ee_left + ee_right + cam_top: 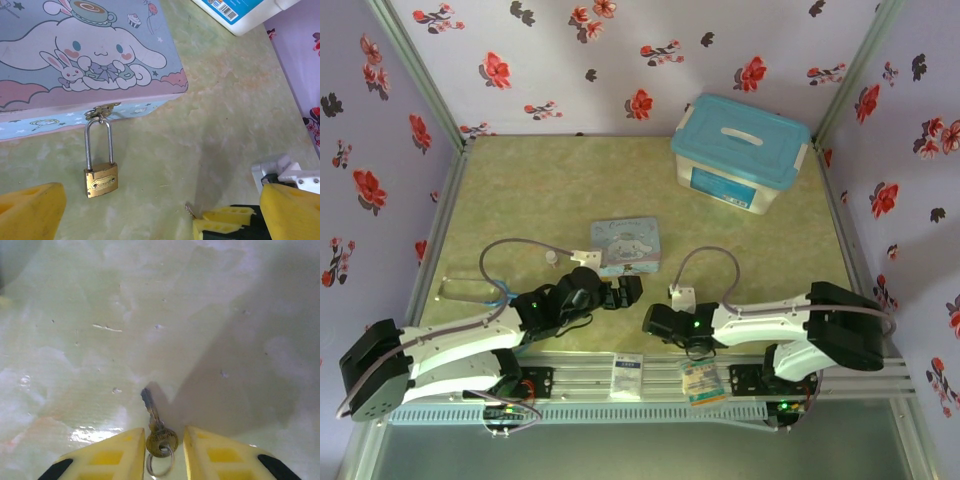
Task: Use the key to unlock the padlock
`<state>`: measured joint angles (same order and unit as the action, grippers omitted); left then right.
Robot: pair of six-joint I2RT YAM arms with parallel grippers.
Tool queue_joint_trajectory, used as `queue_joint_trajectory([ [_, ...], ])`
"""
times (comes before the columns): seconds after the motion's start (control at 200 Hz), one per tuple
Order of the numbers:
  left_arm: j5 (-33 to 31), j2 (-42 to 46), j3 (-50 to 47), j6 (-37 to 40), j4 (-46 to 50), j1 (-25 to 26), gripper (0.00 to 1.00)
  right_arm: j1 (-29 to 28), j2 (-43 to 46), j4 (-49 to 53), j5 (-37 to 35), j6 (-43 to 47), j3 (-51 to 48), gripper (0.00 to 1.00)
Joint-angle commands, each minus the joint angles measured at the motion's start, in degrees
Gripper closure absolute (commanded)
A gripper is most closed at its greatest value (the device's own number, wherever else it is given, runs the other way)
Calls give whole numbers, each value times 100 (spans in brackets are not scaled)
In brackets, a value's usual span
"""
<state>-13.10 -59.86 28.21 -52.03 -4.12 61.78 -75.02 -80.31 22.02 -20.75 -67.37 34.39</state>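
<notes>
One brass padlock (pixel 101 181) lies on the tabletop (pixel 225 125), its shackle hooked through the hasp of one cartoon tin (pixel 90 50). One key (pixel 151 412) sits between the narrowly parted fingers of the right gripper (pixel 164 440); whether they pinch it is unclear. The left gripper (pixel 160 205) hovers, spread wide, facing the padlock.

Tin (pixel 75 55) cropped top-left; whether jaws touch key (pixel 157 427) unclear.

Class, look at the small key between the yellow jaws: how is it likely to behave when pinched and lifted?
The key looks like thin flat metal, so probably stiff and light. Its round head sits between the jaws and looks smooth, so it may twist or slip. The loose ring on it would likely dangle.
</notes>
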Motion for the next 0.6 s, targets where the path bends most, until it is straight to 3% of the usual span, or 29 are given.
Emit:
queue_joint_trajectory([
  [0.0,-131,-104,0,-57,-212,36,0,-59,128,348,-74,-59,-80,70],
  [0.315,-95,-235,38,-123,-317,36,0,-78,-173,365,11,-166,-9,74],
  [0.595,-105,-119,-98,-224,-511,35,0,-135,185,-125,-10,-211,-454,92],
])
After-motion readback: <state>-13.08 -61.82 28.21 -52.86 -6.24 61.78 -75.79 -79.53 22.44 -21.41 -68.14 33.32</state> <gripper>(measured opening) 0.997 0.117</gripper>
